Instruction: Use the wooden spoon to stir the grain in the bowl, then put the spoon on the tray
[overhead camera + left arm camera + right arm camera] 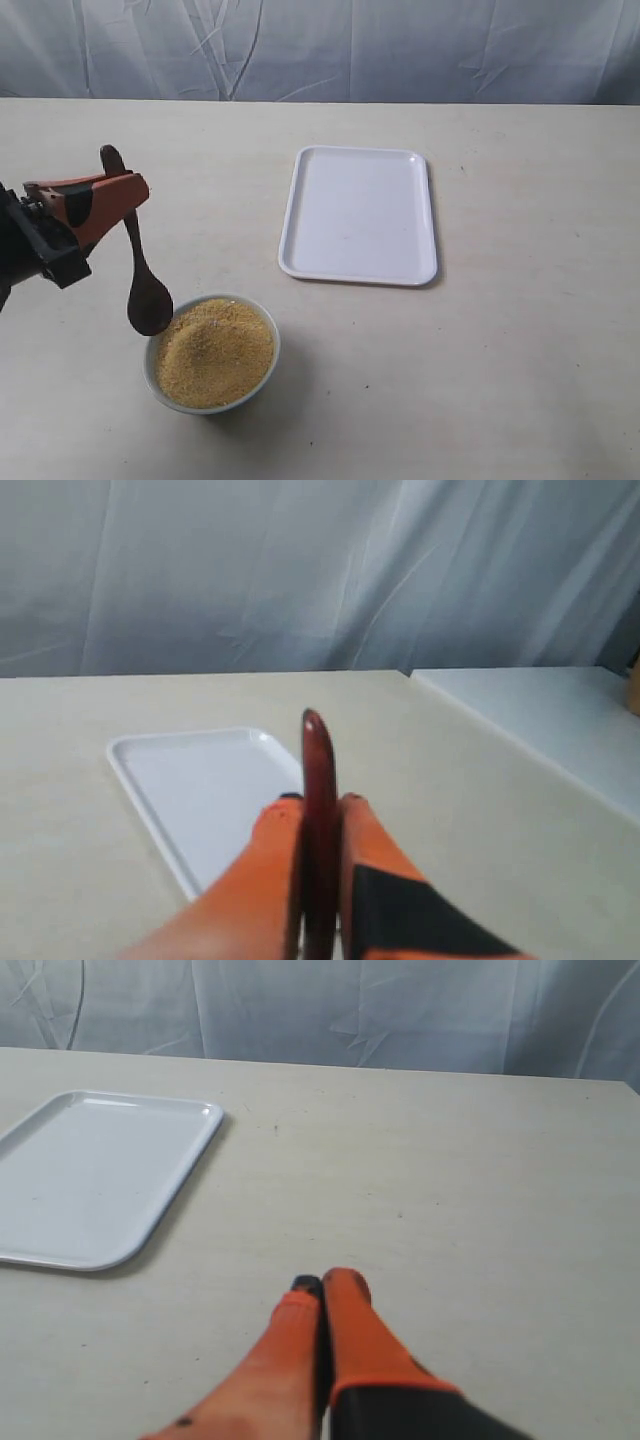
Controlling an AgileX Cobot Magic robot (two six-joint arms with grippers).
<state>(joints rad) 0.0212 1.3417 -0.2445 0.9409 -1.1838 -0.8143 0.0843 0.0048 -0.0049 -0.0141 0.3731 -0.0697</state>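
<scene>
My left gripper (135,190) is shut on the handle of the dark wooden spoon (140,270), which hangs with its oval bowl down at the left rim of the white bowl (258,385). A mound of golden grain (215,350) fills that bowl. In the left wrist view the spoon handle (318,780) stands clamped between the orange fingers of the gripper (320,802). The white tray (360,212) lies flat behind the bowl, to its right, and shows as tray (200,790) and tray (90,1175). My right gripper (326,1282) is shut on nothing, over bare table.
A beige table (520,340) carries everything, and a grey-blue cloth backdrop (330,45) hangs behind it. A pale second surface (540,710) adjoins the table in the left wrist view.
</scene>
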